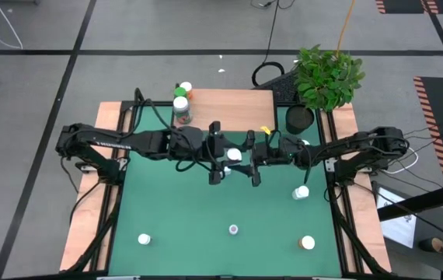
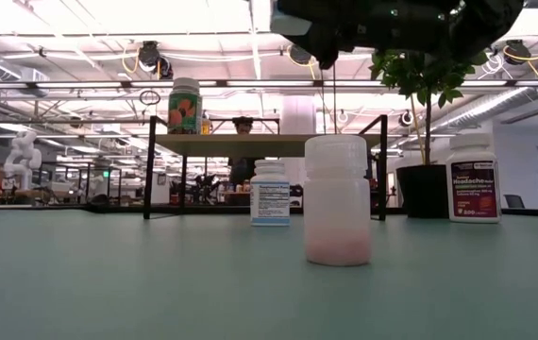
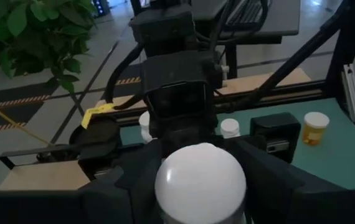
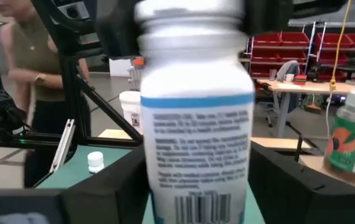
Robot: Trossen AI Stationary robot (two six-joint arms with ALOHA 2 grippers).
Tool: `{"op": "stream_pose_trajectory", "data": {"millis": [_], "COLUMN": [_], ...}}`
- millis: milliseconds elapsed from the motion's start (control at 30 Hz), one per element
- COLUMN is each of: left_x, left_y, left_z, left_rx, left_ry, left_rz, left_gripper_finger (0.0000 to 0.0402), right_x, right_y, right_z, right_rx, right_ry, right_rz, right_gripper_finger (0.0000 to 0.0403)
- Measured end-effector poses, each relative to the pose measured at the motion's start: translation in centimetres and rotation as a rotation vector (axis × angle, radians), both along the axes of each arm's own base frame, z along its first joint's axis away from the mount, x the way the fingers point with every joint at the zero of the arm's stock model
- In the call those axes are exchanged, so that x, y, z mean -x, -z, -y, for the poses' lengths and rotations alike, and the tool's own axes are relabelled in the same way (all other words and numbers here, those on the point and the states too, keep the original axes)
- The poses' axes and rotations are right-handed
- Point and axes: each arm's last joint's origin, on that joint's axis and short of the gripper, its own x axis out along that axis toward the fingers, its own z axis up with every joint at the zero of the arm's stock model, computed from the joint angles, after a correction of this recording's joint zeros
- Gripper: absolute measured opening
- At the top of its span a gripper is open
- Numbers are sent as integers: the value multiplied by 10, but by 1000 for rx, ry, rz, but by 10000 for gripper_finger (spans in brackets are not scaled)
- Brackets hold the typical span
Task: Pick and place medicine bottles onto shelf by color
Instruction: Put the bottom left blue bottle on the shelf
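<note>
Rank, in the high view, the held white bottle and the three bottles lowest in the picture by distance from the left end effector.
1. Held bottle: gripped in the left end effector, mid-table.
2. Centre bottle: on the mat, straight below the end effector in the picture.
3. Left bottle and right bottle: near the mat's two lower corners, farthest, too close to call between them.

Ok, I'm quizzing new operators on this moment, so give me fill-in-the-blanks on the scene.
The left gripper holds a bottle by its ___ cap. The open right gripper flanks that bottle, whose label has a ___ band. The plant stands on the robot's ___ side.
Missing: white; blue; right.
</note>
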Motion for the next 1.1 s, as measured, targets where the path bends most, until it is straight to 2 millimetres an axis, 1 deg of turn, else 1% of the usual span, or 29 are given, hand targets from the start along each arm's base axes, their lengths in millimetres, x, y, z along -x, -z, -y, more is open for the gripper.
{"op": "stream_pose_trajectory", "data": {"millis": [100,200,333,600,733,967,1100], "left_x": [0,0,0,0,0,0,0], "left_y": [-1,-1,-1,0,-1,0,0], "left_z": [1,1,1,1,1,1,1], "left_rx": [-2,0,5,17,19,15,-1], "left_ry": [1,0,-1,-5,-4,-4,-4], "left_rz": [5,7,5,-1,9,8,7], "left_gripper_finger": [200,189,178,205,205,191,197], "right_x": [0,0,0,0,0,0,0], "right_y": [-4,-4,-4,-3,-3,-2,-2], "right_z": [0,0,0,-1,0,0,0], "right_rx": [6,7,17,20,28,38,38], "right_ry": [3,3,4,3,4,5,7], "right_rz": [12,15,15,2,-4,-11,-17], "right_gripper_finger": [201,179,162,159,159,158,158]}}
